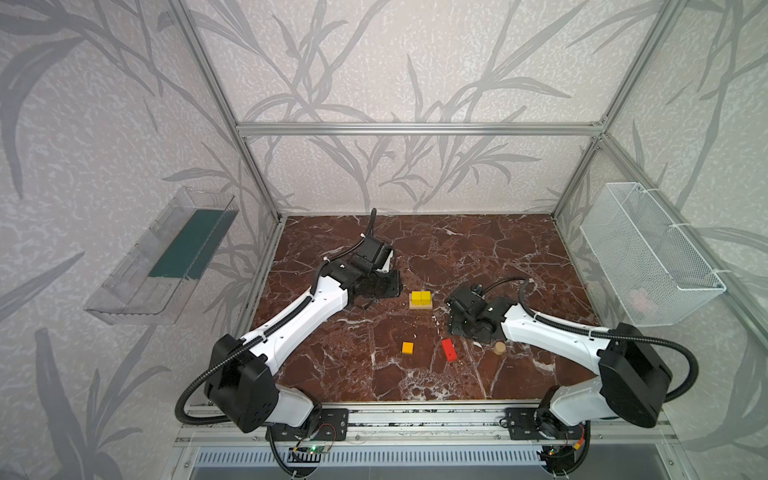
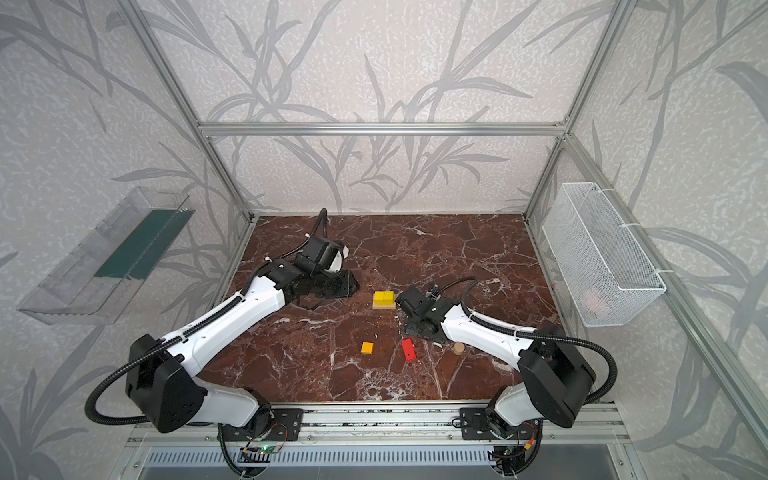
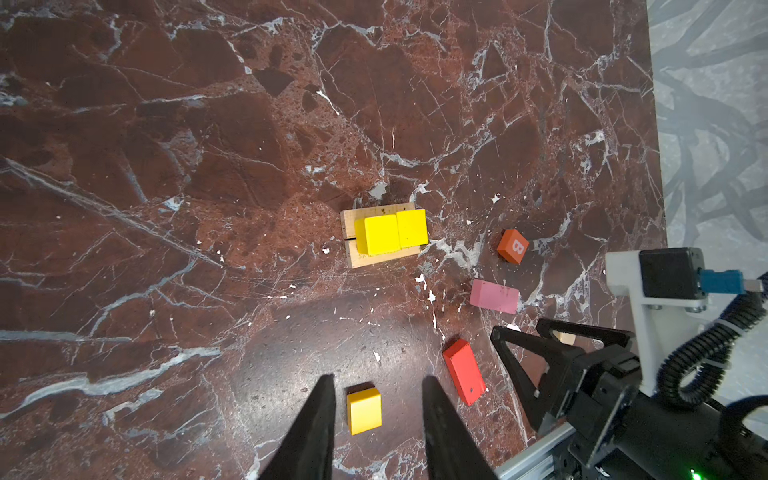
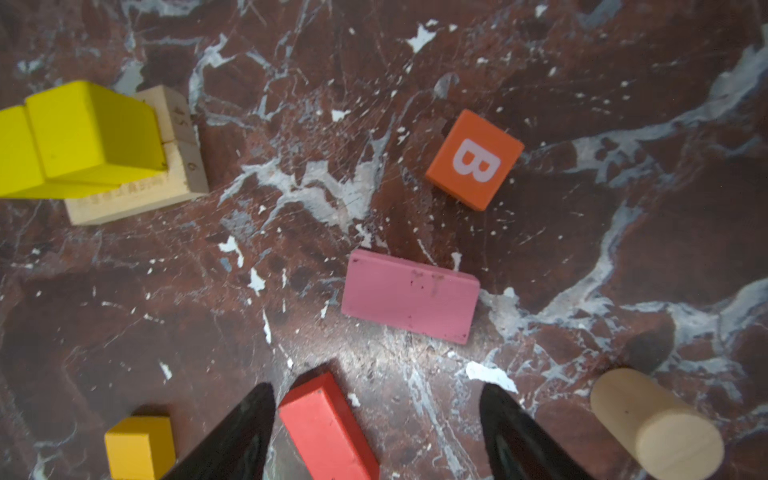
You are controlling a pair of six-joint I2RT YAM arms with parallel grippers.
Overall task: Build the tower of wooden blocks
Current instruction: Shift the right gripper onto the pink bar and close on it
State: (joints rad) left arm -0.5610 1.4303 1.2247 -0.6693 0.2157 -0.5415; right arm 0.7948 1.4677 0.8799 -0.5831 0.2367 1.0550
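resting on veined marble (image 3: 166,166), smooth yellow cubes (image 3: 380,235) atop pale planks (image 3: 352,254)

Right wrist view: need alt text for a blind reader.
The open claw hangs above a marble table, a red brick showing between its fingers. Around lie a pink brick, an orange cube marked B and a tan cylinder; two yellow cubes sit on tan planks.

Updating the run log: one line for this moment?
built: yellow cubes on planks | loose: five blocks | left gripper: jaws open | right gripper: jaws open
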